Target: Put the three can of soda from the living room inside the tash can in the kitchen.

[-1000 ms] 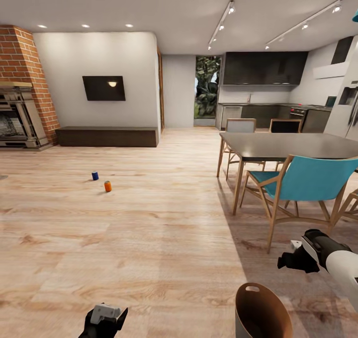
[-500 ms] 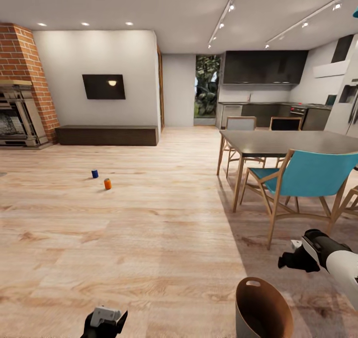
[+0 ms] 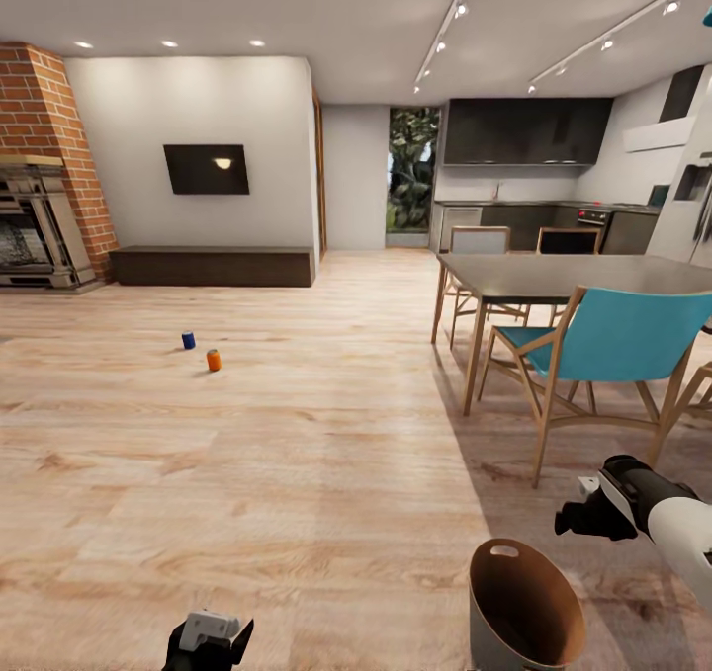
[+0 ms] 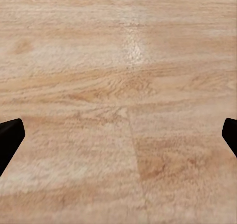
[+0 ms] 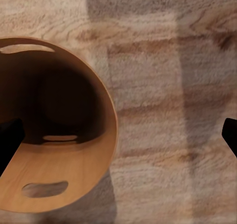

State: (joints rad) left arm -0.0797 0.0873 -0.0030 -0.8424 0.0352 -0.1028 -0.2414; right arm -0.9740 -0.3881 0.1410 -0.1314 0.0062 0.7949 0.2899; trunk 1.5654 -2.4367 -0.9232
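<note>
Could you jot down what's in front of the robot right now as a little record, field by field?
Setting: open room with wooden floor, brick fireplace, black wall TV, dark kitchen cabinets at the back
Cans: small dark blue soda can and small orange soda can, upright on the floor, apart
Bin: tapered grey-beige trash can with brown inside, near the robot, looks empty
Furniture: grey dining table, turquoise wooden chair
Left gripper: open over bare floor
Right gripper: open, above the bin's rim

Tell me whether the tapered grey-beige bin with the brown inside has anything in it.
Empty: the bin shows only bare brown walls inside.
</note>
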